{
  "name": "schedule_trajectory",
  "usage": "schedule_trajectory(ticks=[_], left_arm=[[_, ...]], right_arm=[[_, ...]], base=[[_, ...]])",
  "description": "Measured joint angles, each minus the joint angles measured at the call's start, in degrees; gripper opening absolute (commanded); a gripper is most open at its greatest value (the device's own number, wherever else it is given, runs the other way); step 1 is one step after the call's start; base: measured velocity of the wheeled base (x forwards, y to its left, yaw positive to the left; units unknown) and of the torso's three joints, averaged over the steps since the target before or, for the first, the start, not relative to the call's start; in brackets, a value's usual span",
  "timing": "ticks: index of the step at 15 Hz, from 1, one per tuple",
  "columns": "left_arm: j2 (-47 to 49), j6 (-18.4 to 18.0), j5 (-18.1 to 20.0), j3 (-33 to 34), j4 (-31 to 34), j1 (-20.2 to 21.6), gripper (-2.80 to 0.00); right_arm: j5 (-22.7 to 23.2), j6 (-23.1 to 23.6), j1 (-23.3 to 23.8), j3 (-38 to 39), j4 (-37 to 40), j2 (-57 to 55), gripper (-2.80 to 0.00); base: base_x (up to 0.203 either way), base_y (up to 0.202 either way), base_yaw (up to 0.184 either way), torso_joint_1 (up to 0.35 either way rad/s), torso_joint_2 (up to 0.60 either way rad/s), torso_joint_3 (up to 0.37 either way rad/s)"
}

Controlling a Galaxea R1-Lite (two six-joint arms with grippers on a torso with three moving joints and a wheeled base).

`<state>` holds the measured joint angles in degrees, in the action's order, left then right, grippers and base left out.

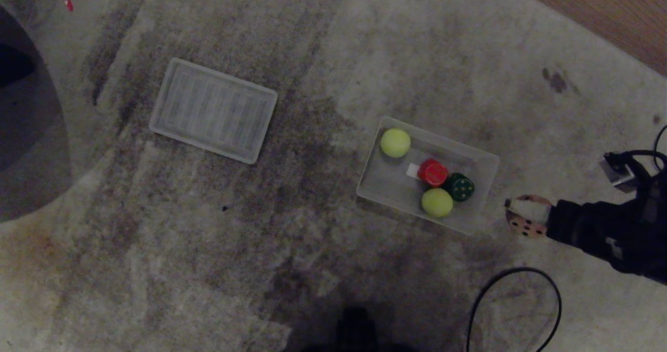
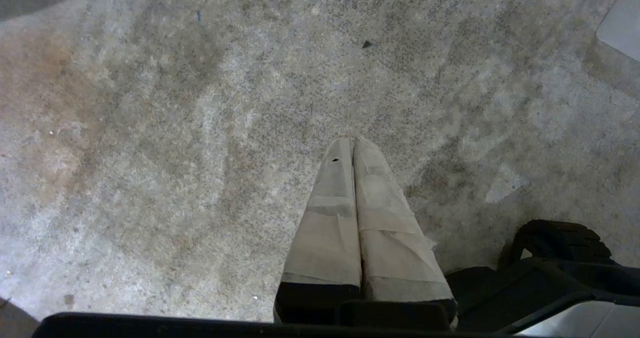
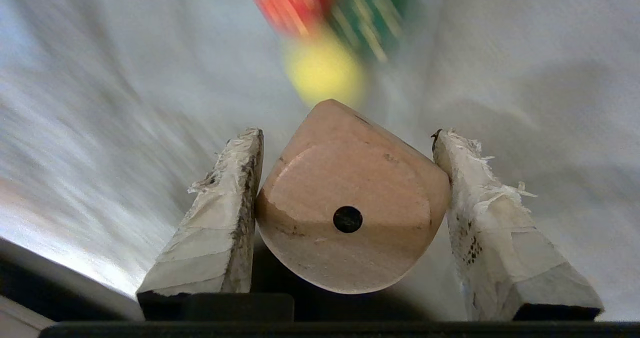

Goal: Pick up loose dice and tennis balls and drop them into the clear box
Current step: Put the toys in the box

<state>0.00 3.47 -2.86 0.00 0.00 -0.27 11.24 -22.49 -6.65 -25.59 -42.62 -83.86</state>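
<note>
Right claw carries the tan die beside the clear box; left claw idle.

Head view: the right claw (image 1: 523, 216) reaches in from the right edge, clamped on the tan die (image 1: 527, 223), just beside the clear box (image 1: 482, 185) on the carpet (image 1: 312, 237). Inside the box lie two tennis balls (image 1: 395, 142) (image 1: 437, 202), one red die (image 1: 432, 173) and one dark green die (image 1: 460, 187). The ribbed lid (image 1: 213, 110) lies well apart to the left.
Left wrist view: the left claw (image 2: 353, 145) hangs over bare carpet, its two taped fingers (image 2: 327, 218) pressed together, holding nothing.
Right wrist view: the tan die (image 3: 350, 198), one pip facing the camera, sits between both frayed fingers (image 3: 222, 228); beyond it, blurred, are red, green and yellow shapes.
</note>
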Motion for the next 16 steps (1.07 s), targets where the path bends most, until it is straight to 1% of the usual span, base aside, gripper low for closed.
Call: schedule_trajectory(ticks=[2,3,4,7,8,9,11,12,14,16], left_arm=[[0.0,0.0,0.0,0.0,0.0,0.0,-2.80],[0.0,0.0,0.0,0.0,0.0,0.0,-2.80],[0.0,0.0,0.0,0.0,0.0,0.0,-2.80],[0.0,0.0,0.0,0.0,0.0,0.0,-2.80],[0.0,0.0,0.0,0.0,0.0,0.0,-2.80],[0.0,0.0,0.0,0.0,0.0,0.0,-2.80],[0.0,0.0,0.0,0.0,0.0,0.0,-2.80],[0.0,0.0,0.0,0.0,0.0,0.0,-2.80],[0.0,0.0,0.0,0.0,0.0,0.0,-2.80],[0.0,0.0,0.0,0.0,0.0,0.0,-2.80]], right_arm=[[1.9,-4.1,-0.3,-4.8,-11.1,-7.5,-2.80],[2.3,-5.9,-0.4,-7.3,-15.4,-10.8,-2.80],[2.5,-7.6,-0.5,-9.2,-17.7,-13.3,-2.80],[3.1,-12.4,-0.8,-12.8,-21.0,-18.3,-2.80],[4.2,-13.7,-1.2,-13.4,-21.6,-19.3,-2.80],[5.4,-14.6,-1.7,-13.7,-21.8,-20.0,-2.80],[5.9,-14.9,-2.6,-14.0,-21.8,-21.4,-2.80],[5.9,-14.9,-3.1,-14.0,-21.8,-22.0,0.00],[5.8,-16.5,-4.1,-13.8,-21.8,-22.6,0.00],[5.8,-16.9,-4.6,-13.8,-21.9,-22.9,0.00]], base=[[0.000,0.000,0.000,0.000,0.00,0.000],[0.000,0.000,0.000,0.000,0.00,0.000],[0.000,0.000,0.000,0.000,0.00,0.000],[0.000,0.000,0.000,0.000,0.00,0.000],[0.000,0.000,0.000,0.000,0.00,0.000],[0.000,0.000,0.000,0.000,0.00,0.000],[0.000,0.000,0.000,0.000,0.00,0.000],[0.000,0.000,0.000,0.000,0.00,0.000],[0.000,0.000,0.000,0.000,0.00,0.000],[0.000,0.000,0.000,0.000,0.00,0.000]])
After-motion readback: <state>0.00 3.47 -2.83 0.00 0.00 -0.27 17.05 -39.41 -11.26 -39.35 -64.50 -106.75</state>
